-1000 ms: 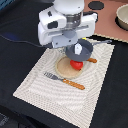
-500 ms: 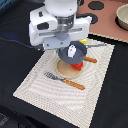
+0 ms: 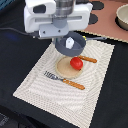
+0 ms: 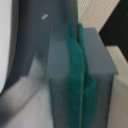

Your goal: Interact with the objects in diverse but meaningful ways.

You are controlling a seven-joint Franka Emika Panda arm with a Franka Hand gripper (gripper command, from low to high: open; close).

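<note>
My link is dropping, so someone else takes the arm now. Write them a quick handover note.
Gripper: fingers look shut, pads together. They pinch the pan's rim.
Pan: under the wrist, over the mat's far edge, with the white piece inside.
Tomato: on the plate, with the fork and knife either side.
Done: pan lifted.
Left: set the pan down.
</note>
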